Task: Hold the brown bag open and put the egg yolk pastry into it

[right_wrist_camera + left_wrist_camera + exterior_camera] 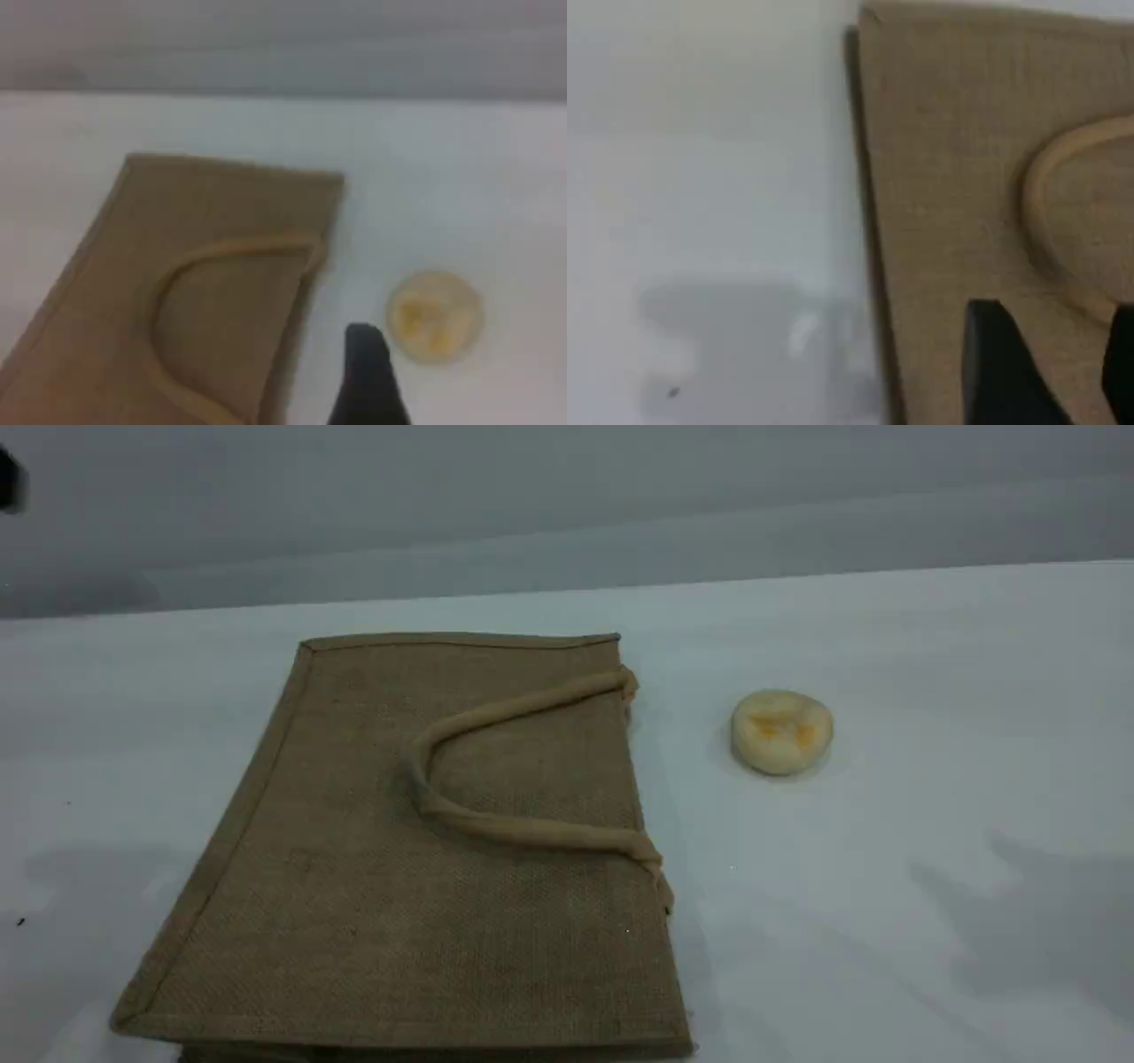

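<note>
1. Bag (381,868) of brown woven cloth lies flat on the white table (930,691), left of the middle in the scene view, its mouth edge turned toward the pastry.
2. One beige rope handle (496,824) lies folded back over the bag's top face in a bent loop, both ends fixed at the mouth edge.
3. Pastry (781,731), round and pale with yellow-orange patches on top, sits on the bare table to the right of the bag, near it but not touching.
4. Neither arm shows plainly in the scene view.
5. Left gripper (1050,372) hangs over the bag near the handle loop; two dark fingertips show with a gap between them and nothing in it. They do not touch the cloth.
6. Right gripper (368,376) shows one dark fingertip above the table, between the bag's mouth edge and the pastry. Its jaws stand fully apart and hold nothing.
</note>
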Robot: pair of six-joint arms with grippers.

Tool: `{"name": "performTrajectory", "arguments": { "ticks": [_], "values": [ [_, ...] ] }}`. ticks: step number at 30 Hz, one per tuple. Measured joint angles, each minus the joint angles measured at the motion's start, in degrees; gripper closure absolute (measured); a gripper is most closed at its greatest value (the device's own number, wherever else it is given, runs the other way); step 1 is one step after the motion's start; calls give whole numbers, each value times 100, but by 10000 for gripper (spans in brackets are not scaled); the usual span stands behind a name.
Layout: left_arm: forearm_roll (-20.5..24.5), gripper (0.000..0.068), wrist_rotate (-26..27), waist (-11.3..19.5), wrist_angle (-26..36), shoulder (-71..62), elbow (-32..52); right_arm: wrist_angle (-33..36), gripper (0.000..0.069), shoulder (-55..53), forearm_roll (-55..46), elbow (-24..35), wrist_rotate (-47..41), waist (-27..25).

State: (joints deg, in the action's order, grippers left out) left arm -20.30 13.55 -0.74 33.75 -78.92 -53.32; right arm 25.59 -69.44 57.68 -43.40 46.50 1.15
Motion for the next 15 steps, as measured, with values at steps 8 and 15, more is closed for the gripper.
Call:
{"name": "performTrajectory", "arguments": {
  "ticks": [8,15],
  "values": [
    [-1553,381,1164,-294,-254,-1543,-385,-59,256,-1262,1548,0,1390,0],
    [-2202,374,1345,-974,-972,-2685,-732,81,256,-1663,2365,0,2256,5]
  ]
}}
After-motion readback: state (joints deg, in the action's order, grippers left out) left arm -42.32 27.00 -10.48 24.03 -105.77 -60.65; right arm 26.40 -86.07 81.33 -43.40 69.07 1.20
